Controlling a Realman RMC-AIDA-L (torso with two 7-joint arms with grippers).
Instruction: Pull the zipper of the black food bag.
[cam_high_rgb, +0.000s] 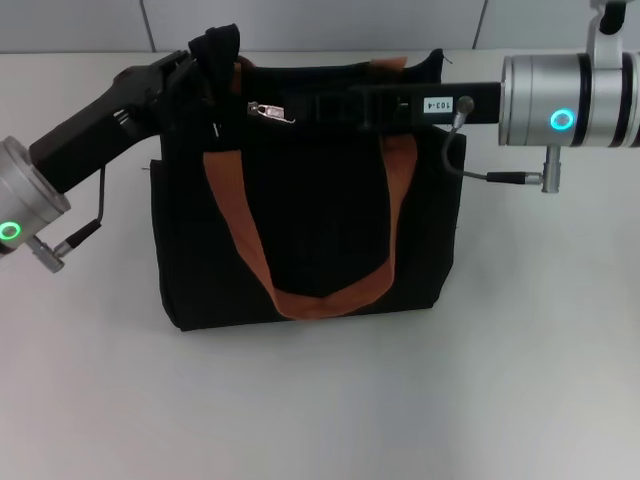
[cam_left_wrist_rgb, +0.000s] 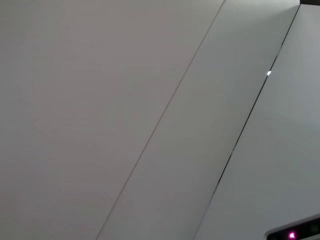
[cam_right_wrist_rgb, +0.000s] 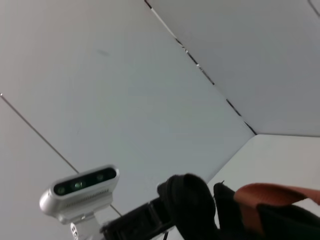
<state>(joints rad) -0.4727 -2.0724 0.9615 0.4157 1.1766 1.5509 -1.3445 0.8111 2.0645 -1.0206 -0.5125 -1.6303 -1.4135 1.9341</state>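
Note:
The black food bag (cam_high_rgb: 320, 230) stands upright on the white table in the head view, with its orange-brown straps (cam_high_rgb: 330, 295) hanging in a U down its face. The silver zipper (cam_high_rgb: 271, 112) lies on the bag's upper edge, left of centre. My left gripper (cam_high_rgb: 208, 62) is at the bag's top left corner, shut on a bunch of black fabric that also shows in the right wrist view (cam_right_wrist_rgb: 187, 200). My right gripper (cam_high_rgb: 332, 103) reaches in from the right along the bag's top edge and ends just right of the zipper pull, dark against the bag.
The white table (cam_high_rgb: 540, 380) extends in front of and to both sides of the bag. A panelled wall (cam_high_rgb: 300, 20) stands close behind it. The right wrist view shows the left arm's wrist camera (cam_right_wrist_rgb: 80, 192) and a strap end (cam_right_wrist_rgb: 275, 195). The left wrist view shows wall panels (cam_left_wrist_rgb: 125, 100) and, in the bottom right corner, part of a dark device with a pink light.

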